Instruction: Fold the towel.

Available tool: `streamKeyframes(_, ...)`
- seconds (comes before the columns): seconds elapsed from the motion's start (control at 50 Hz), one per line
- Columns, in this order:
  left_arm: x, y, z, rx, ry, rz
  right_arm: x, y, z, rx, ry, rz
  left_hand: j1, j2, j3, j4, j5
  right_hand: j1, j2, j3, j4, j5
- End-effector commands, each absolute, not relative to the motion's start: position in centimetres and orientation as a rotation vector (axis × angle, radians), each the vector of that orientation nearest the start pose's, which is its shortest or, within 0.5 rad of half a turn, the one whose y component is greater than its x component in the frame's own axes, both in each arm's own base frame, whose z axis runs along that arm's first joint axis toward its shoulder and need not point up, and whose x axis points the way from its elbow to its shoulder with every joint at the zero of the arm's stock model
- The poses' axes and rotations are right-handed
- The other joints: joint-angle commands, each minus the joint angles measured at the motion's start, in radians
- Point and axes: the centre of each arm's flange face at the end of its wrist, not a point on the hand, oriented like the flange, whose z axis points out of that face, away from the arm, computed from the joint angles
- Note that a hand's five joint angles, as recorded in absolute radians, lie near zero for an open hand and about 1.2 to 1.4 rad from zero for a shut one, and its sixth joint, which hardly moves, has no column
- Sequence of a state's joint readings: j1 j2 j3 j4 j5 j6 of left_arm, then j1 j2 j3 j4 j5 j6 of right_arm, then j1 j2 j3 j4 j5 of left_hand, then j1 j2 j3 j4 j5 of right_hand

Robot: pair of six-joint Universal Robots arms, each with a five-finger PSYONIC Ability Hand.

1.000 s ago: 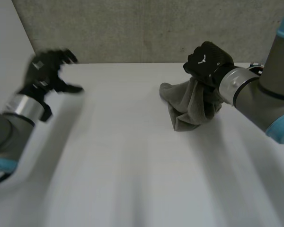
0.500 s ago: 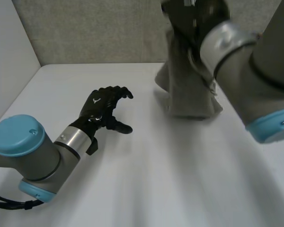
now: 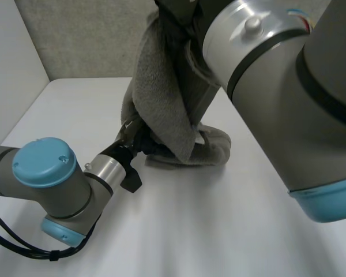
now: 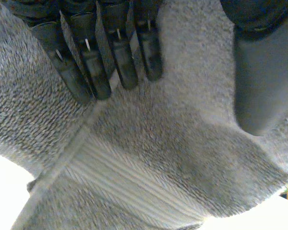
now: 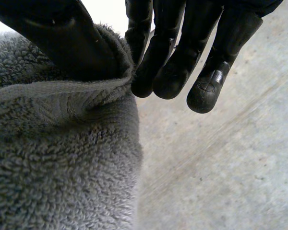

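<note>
The grey towel (image 3: pixel 161 104) hangs bunched from high up, and its lower end lies on the white table (image 3: pixel 219 219). My right hand (image 3: pixel 176 12) holds it up there. In the right wrist view the thumb and fingers (image 5: pixel 163 52) pinch a folded edge of the towel (image 5: pixel 62 158). My left hand (image 3: pixel 139 141) reaches low at the towel's hanging part, just above the table. In the left wrist view its fingers (image 4: pixel 110 52) lie straight against the towel (image 4: pixel 158 143), with the thumb held apart beside them.
My right arm (image 3: pixel 277 86) looms over the table's right half, close to the camera. The left arm (image 3: pixel 52 184) lies along the near left. A grey wall (image 3: pixel 86 40) stands behind the table, and the table's left edge (image 3: pixel 23 118) runs beside a pale wall.
My right hand has lifted the towel higher and carried it leftward, toward the camera. The left hand has swung in from the far left until it touches the hanging towel.
</note>
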State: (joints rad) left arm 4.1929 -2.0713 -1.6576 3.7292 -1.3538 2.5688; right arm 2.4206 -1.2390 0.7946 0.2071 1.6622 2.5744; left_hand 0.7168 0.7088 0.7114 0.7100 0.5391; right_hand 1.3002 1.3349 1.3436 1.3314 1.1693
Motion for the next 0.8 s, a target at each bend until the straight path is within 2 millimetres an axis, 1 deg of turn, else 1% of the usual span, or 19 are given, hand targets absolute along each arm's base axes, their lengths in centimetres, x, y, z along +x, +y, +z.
streamKeyframes(0.02,-32.0,-26.1,15.2,-0.134,-1.793,1.4,36.6,-16.0,40.5,-1.107,1.491,-2.31,0.251,0.259,0.257,0.258,0.254,0.096,0.061,0.053,0.065,0.052)
streamKeyframes(0.04,-32.0,-26.2,15.2,-0.133,-1.79,1.403,36.6,-16.0,40.4,-1.107,1.495,-2.308,0.336,0.344,0.341,0.342,0.339,0.096,0.061,0.053,0.065,0.052)
streamKeyframes(0.06,-31.9,-26.3,15.3,-0.132,-1.79,1.407,36.5,-16.0,40.3,-1.109,1.497,-2.307,0.363,0.371,0.368,0.369,0.366,0.096,0.061,0.053,0.065,0.052)
streamKeyframes(0.14,-31.5,-26.8,15.5,-0.124,-1.786,1.428,36.2,-15.8,40.3,-1.109,1.497,-2.307,0.313,0.321,0.318,0.32,0.316,0.096,0.061,0.053,0.065,0.052)
streamKeyframes(0.16,-31.2,-27.0,15.6,-0.116,-1.788,1.438,36.1,-15.6,40.3,-1.112,1.498,-2.303,0.22,0.228,0.225,0.227,0.223,0.096,0.061,0.053,0.065,0.052)
streamKeyframes(0.18,-31.2,-27.0,15.6,-0.116,-1.788,1.438,36.1,-15.6,40.3,-1.112,1.498,-2.303,0.219,0.227,0.224,0.226,0.222,0.096,0.061,0.053,0.065,0.052)
streamKeyframes(0.22,-29.9,-28.2,15.7,-0.086,-1.806,1.474,35.8,-15.4,40.1,-1.117,1.508,-2.296,-0.094,-0.086,-0.088,-0.087,-0.091,0.096,0.061,0.053,0.065,0.052)
streamKeyframes(0.24,-29.9,-28.2,15.7,-0.086,-1.806,1.475,35.8,-15.4,40.1,-1.117,1.508,-2.296,-0.095,-0.087,-0.09,-0.088,-0.092,0.096,0.061,0.053,0.065,0.052)
streamKeyframes(0.28,-29.0,-28.9,16.0,-0.071,-1.812,1.496,35.2,-15.4,39.8,-1.112,1.522,-2.295,-0.247,-0.239,-0.242,-0.241,-0.244,0.096,0.061,0.053,0.065,0.052)
streamKeyframes(0.36,-28.5,-29.1,15.8,-0.063,-1.82,1.497,34.5,-15.6,39.8,-1.088,1.519,-2.32,-0.254,-0.246,-0.248,-0.247,-0.251,0.096,0.061,0.053,0.065,0.052)
streamKeyframes(0.5,-29.2,-28.6,14.9,-0.091,-1.83,1.453,34.0,-16.2,39.7,-1.055,1.505,-2.361,-0.242,-0.234,-0.237,-0.235,-0.239,0.096,0.061,0.053,0.065,0.052)
streamKeyframes(0.54,-30.4,-27.6,14.0,-0.145,-1.831,1.393,34.0,-16.3,39.7,-1.054,1.509,-2.361,-0.239,-0.231,-0.234,-0.232,-0.236,0.096,0.061,0.053,0.065,0.052)
streamKeyframes(0.56,-30.5,-27.6,14.0,-0.146,-1.831,1.392,34.0,-16.3,39.7,-1.054,1.509,-2.361,-0.239,-0.231,-0.234,-0.232,-0.236,0.096,0.061,0.053,0.065,0.052)
streamKeyframes(0.6,-31.3,-26.9,13.5,-0.188,-1.826,1.368,34.0,-16.3,39.6,-1.055,1.513,-2.358,-0.239,-0.231,-0.234,-0.232,-0.236,0.096,0.061,0.053,0.065,0.052)
streamKeyframes(0.68,-31.6,-26.8,12.8,-0.207,-1.838,1.365,33.8,-16.3,39.6,-1.051,1.518,-2.362,-0.239,-0.231,-0.234,-0.232,-0.236,0.096,0.061,0.053,0.065,0.052)
streamKeyframes(0.7,-31.6,-26.9,12.2,-0.216,-1.85,1.366,33.5,-16.2,39.8,-1.048,1.518,-2.367,-0.233,-0.225,-0.228,-0.226,-0.23,0.096,0.061,0.053,0.065,0.052)
streamKeyframes(0.72,-31.6,-26.9,12.2,-0.216,-1.85,1.366,33.5,-16.2,39.8,-1.048,1.518,-2.367,-0.233,-0.225,-0.228,-0.226,-0.23,0.096,0.061,0.053,0.065,0.052)
streamKeyframes(0.76,-31.9,-27.3,11.2,-0.253,-1.877,1.376,32.9,-16.1,40.1,-1.035,1.517,-2.38,-0.198,-0.19,-0.193,-0.191,-0.195,0.096,0.061,0.053,0.065,0.052)
streamKeyframes(0.8,-32.0,-27.6,10.7,-0.278,-1.886,1.388,32.6,-16.2,40.2,-1.031,1.518,-2.386,-0.195,-0.187,-0.19,-0.188,-0.192,0.096,0.061,0.053,0.065,0.052)
